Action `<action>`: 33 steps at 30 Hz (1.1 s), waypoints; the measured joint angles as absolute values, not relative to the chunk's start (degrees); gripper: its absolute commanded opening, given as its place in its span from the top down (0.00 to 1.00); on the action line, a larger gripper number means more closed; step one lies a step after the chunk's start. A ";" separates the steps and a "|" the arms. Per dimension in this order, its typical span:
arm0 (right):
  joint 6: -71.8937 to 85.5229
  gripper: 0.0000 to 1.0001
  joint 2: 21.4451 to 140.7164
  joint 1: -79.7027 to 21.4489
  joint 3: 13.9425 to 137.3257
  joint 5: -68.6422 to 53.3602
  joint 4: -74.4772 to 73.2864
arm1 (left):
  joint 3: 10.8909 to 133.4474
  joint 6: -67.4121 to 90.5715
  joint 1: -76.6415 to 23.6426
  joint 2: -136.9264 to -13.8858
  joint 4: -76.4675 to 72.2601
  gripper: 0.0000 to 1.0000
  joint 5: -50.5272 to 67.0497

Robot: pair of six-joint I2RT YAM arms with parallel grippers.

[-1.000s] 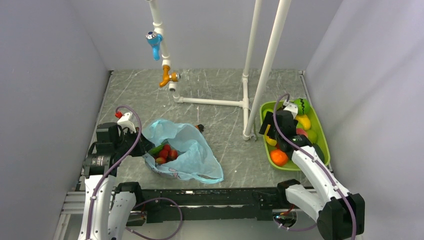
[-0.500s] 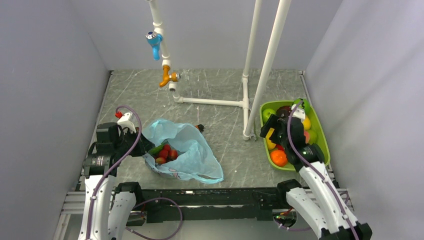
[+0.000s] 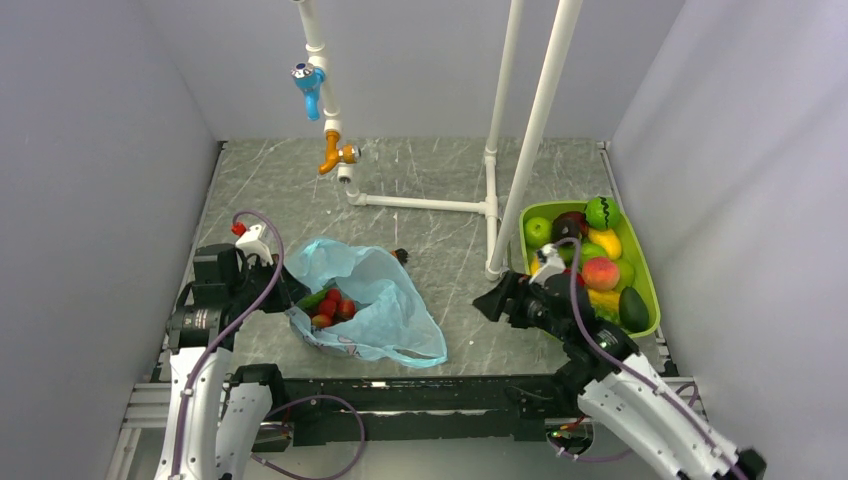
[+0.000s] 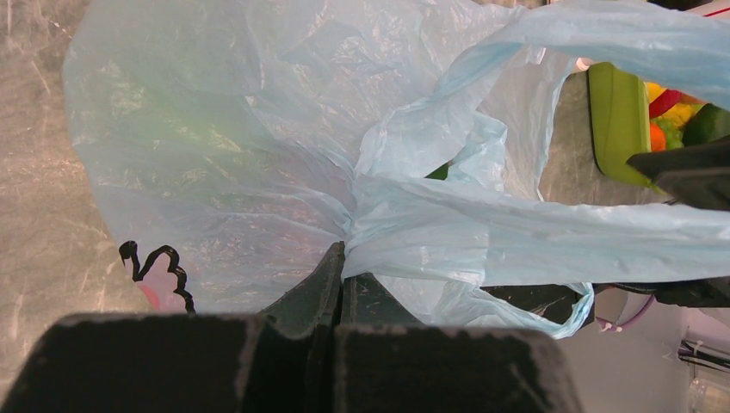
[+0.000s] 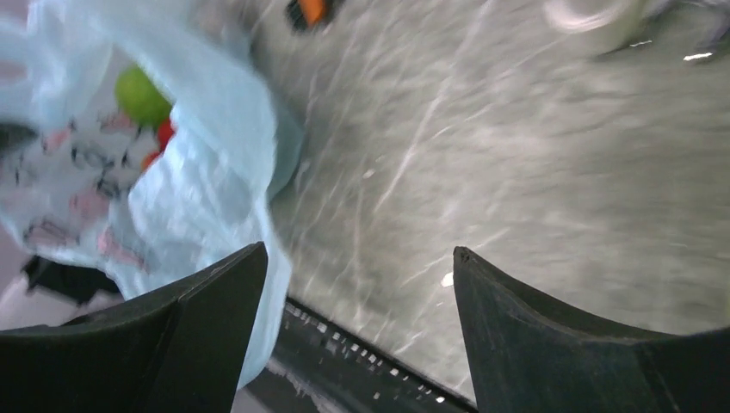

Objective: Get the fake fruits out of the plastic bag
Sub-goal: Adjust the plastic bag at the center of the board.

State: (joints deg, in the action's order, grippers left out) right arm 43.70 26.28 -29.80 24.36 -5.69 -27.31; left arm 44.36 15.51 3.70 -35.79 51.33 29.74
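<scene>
The light-blue plastic bag lies on the left of the table with its mouth open; red and green fake fruits show inside. My left gripper is shut on the bag's edge at its left side; in the left wrist view the closed fingertips pinch a fold of bag film. My right gripper is open and empty, between the bag and the green tray, pointing left. In the right wrist view, which is blurred, the bag sits at the left with a green fruit inside, and my gripper is over bare table.
A green tray at the right holds several fake fruits: apple, peach, lemon, avocado. A white pipe frame with blue and orange taps stands at the back middle. A small dark-and-orange object lies behind the bag. Walls close in both sides.
My right arm has left the green tray and swung left and forward toward the bag, gripper open and empty. The left gripper and bag have not moved.
</scene>
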 measured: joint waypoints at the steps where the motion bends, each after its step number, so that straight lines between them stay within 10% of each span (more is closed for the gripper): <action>1: 44.45 0.19 27.55 -33.85 24.25 -4.84 -26.52 | 44.36 15.51 3.70 -35.86 51.33 1.00 29.74; 11: 42.89 0.25 63.09 -67.92 41.30 8.91 -12.29 | 44.36 15.53 3.68 -35.86 51.35 1.00 29.69; 21: 34.57 0.43 88.47 -69.21 65.34 8.80 -1.76 | 44.34 15.53 3.70 -35.09 51.33 1.00 29.67; 33: 30.04 0.39 105.67 -69.04 75.18 7.57 -4.10 | 44.34 15.51 3.68 -34.61 51.35 1.00 29.69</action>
State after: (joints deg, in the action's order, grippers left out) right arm 30.04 105.67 -69.04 75.18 7.57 -4.10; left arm 44.34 15.51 3.68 -34.61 51.35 29.69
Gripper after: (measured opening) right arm 0.565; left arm 0.012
